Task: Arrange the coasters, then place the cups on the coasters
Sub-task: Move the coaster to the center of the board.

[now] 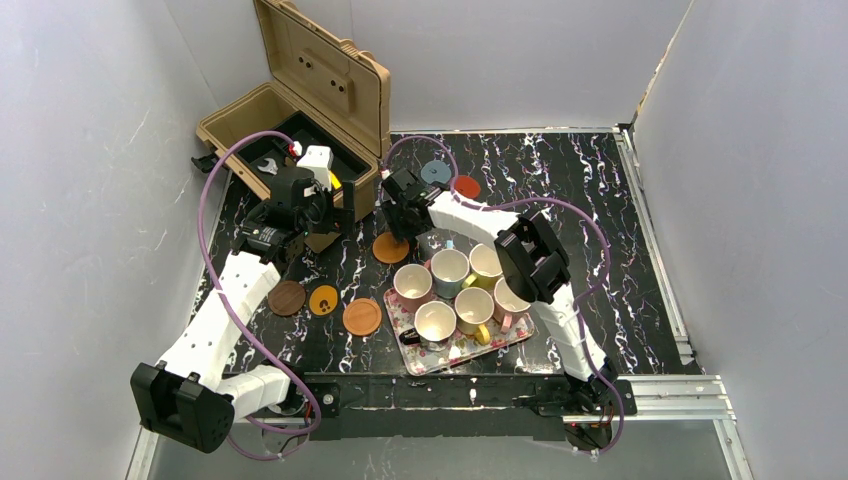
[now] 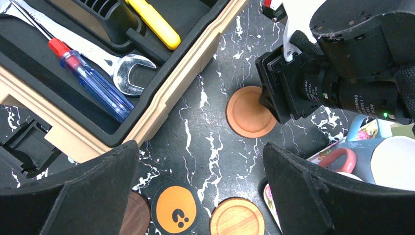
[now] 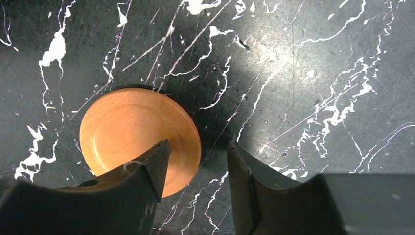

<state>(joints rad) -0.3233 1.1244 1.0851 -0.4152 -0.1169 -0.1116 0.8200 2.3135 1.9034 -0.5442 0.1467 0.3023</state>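
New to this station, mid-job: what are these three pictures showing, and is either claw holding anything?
You see a left arm and a right arm, two robot arms that each end in a two-finger claw. The wide picture looks down from above and behind them. The other two come from cameras on the wrists. On the black marbled table are an open toolbox, six coasters and a floral tray carrying six mugs. The left gripper is wide open and empty. The right gripper is at one wooden coaster, jaws apart astride its rim, not gripping it as far as I can see.
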